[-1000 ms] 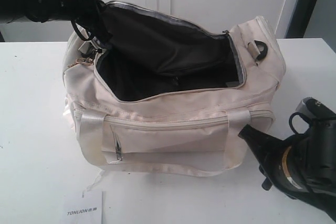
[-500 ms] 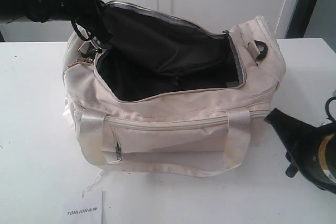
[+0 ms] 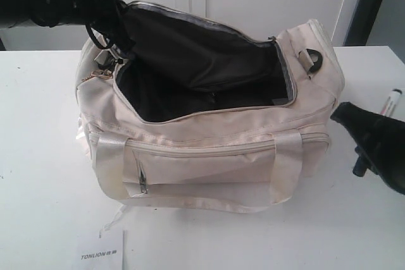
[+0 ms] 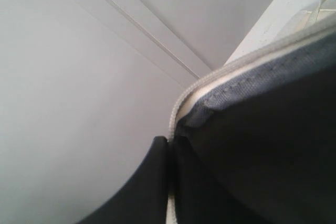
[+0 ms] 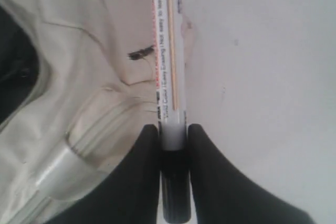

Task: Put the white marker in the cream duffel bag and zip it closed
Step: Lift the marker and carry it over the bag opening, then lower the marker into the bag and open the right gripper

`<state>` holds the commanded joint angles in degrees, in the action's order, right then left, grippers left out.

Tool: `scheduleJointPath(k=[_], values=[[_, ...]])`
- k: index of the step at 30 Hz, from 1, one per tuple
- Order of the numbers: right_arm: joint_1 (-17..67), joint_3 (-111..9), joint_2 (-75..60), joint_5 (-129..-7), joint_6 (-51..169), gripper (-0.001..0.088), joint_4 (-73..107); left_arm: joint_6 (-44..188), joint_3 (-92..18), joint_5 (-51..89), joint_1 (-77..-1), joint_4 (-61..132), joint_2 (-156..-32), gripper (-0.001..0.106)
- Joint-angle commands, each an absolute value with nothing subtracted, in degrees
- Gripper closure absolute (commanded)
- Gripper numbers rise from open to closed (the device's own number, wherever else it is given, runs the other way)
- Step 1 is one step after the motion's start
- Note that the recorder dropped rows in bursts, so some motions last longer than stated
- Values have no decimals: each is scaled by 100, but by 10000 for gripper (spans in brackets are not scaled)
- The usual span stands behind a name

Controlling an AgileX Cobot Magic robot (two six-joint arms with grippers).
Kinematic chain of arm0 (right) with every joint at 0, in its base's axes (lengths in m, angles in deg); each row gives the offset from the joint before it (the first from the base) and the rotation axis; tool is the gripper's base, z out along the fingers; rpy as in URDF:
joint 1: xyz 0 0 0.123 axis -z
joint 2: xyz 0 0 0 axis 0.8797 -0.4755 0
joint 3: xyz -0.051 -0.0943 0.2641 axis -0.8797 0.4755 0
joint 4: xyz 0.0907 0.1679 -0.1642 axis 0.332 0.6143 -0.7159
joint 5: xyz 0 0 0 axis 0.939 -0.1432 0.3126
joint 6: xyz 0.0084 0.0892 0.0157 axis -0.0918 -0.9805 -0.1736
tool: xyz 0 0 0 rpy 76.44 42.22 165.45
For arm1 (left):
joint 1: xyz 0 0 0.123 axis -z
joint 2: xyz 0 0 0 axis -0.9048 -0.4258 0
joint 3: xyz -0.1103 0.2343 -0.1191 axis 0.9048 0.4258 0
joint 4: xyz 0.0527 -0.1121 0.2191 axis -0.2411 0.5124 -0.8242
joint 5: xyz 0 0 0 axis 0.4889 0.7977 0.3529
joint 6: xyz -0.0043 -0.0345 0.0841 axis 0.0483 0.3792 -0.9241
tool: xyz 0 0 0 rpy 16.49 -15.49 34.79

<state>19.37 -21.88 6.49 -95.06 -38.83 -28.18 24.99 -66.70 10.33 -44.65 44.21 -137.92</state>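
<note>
Beside cream duffel bag, right gripper pinching white marker, jaws narrowly parted

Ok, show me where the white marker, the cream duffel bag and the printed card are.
white marker (image 5: 169, 66): right wrist view, on the labelled white barrel.
cream duffel bag (image 3: 209, 170): exterior view, on the front pocket panel.
printed card (image 3: 101, 245): exterior view, on its white face above the lettering.

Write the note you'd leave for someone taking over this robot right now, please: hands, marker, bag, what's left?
Left hand: pinching the top flap of the cream duffel bag, holding it open.
Right hand: shut on the white marker, beside the bag's end, outside it.
Done: bag open, marker gripped.
Left: drop marker inside, zip shut.
</note>
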Motion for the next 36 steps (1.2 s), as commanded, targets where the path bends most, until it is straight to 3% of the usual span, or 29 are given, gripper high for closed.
scheduleJointPath(k=[7, 15, 25, 36], values=[[1937, -2496, 673, -8826, -3035, 868, -3017, 2499, -6670, 1033, -4465, 4421, -13792, 1053], [1937, -3280, 625, -8822, -917, 868, -1884, 2499, -6670, 1033, -4465, 4421, -13792, 1053], [1937, -4586, -120, -9721, 3006, 868, 817, 2499, -6670, 1033, -4465, 4421, -13792, 1053], [2113, -5809, -1195, -10614, 5374, 868, 2149, 2499, -6670, 1033, -4465, 4421, -13792, 1053]])
